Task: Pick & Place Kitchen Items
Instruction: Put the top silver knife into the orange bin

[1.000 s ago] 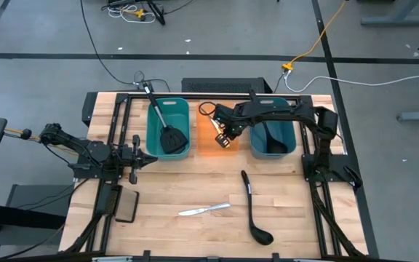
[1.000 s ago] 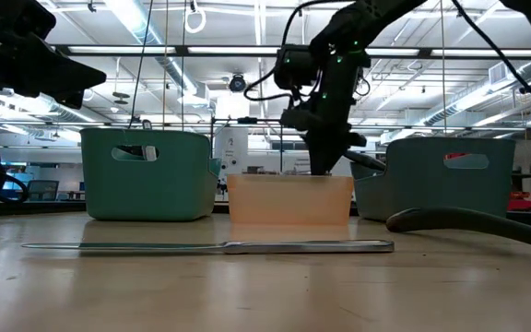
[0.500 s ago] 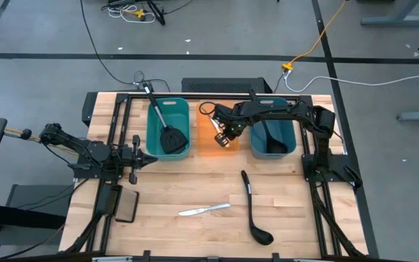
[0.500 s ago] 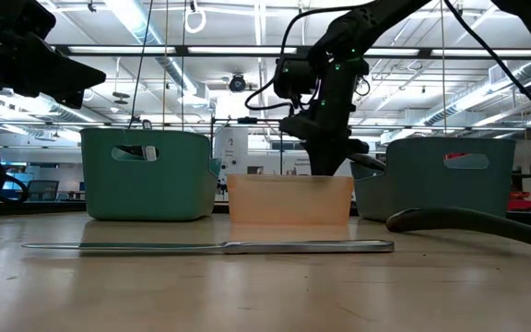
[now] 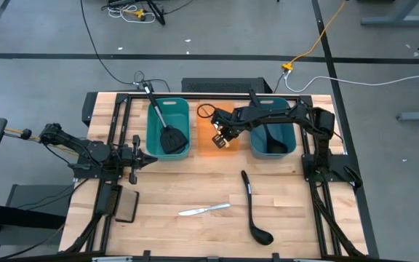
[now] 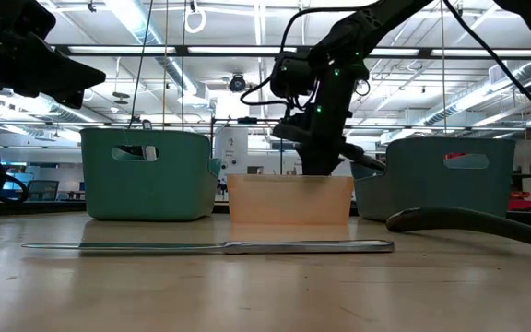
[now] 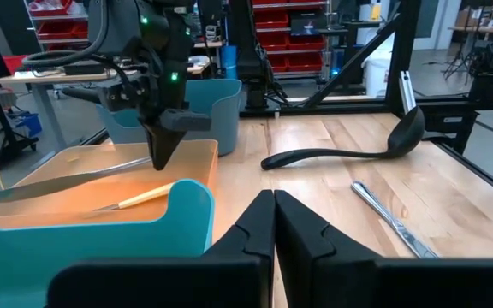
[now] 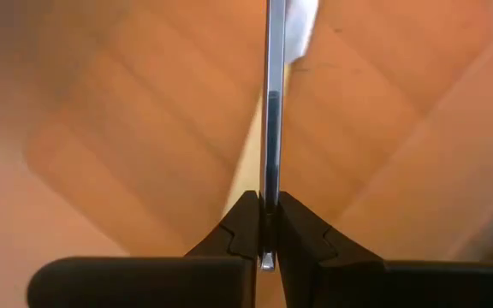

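My right gripper [image 5: 220, 138] reaches down into the orange bin [image 5: 205, 148], shut on a silver table knife [image 7: 67, 180]. A cream-handled knife [image 7: 140, 198] lies on the bin's floor below it. Another silver knife [image 5: 204, 209] and a long black ladle [image 5: 253, 211] lie flat on the table nearer the front. A black slotted spatula [image 5: 169, 135] sits in the teal bin [image 5: 153, 145], its handle leaning over the far rim. A second ladle [image 5: 270, 140] is in the blue bin [image 5: 291, 138]. My left gripper [image 5: 151, 156] waits shut at the table's left. My right gripper pinches the silver knife near one end [image 8: 269, 192] between its two fingers [image 8: 245, 224], and a short stub pokes out behind them. The fingers come steeply from above. The knife reaches away from them on a slant inside the orange bin [image 7: 197, 159]. I cannot tell whether its far end rests on the floor.
A flat black pad [image 5: 126, 207] lies at the front left. The three bins stand side by side along the far edge. Bare wood [image 5: 173, 182] lies between the bins and the loose knife and ladle.
My right gripper has turned and tipped a little above the orange bin while keeping hold of the knife. Nothing on the table has moved.
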### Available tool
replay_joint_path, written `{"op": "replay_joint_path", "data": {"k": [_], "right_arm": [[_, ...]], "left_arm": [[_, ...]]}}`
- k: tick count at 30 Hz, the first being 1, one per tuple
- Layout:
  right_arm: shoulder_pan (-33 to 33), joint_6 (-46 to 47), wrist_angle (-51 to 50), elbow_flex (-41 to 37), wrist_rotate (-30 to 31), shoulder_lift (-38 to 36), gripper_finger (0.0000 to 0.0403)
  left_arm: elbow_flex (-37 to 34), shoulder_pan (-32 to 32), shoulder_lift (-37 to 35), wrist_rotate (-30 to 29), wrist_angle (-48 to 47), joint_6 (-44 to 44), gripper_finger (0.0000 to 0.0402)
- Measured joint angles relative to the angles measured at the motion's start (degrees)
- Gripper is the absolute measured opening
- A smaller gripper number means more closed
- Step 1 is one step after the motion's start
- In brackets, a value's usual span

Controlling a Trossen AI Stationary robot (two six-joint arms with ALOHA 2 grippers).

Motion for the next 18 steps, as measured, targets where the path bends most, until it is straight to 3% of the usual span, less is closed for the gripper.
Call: {"op": "replay_joint_path", "data": {"k": [8,18], "right_arm": [[0.11,4.18,0.02,-1.84,-3.19,0.0,0.0025],[0.09,5.58,3.84,-4.1,-2.5,0.0,0.0025]], "left_arm": [[0.0,0.0,0.01,-0.01,0.0,0.01,0.0015],[0.0,0.02,0.0,0.0,0.0,0.01,0.0008]]}}
